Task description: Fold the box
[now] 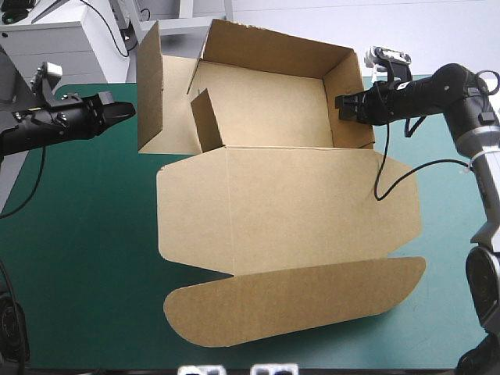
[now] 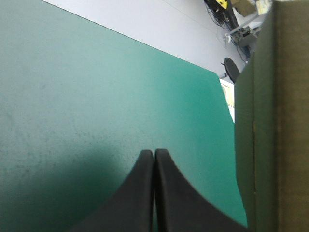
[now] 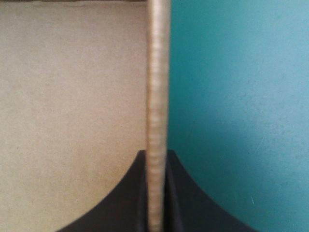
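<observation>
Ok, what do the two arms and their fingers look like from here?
The left arm is black; the right arm is black, with silver-grey lower links. The left gripper and right gripper each carry two broad, curved black fingers like fins.

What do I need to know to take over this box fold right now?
Left claw: shut, empty, over the teal-green cover, beside the left wall.
Right claw: shut on the box, pinching its right wall.
Done: far and right walls are raised, and a small flap stands inside by the left wall.
Left: the left wall and flap look untucked. The lid lies flat toward the near edge.
</observation>
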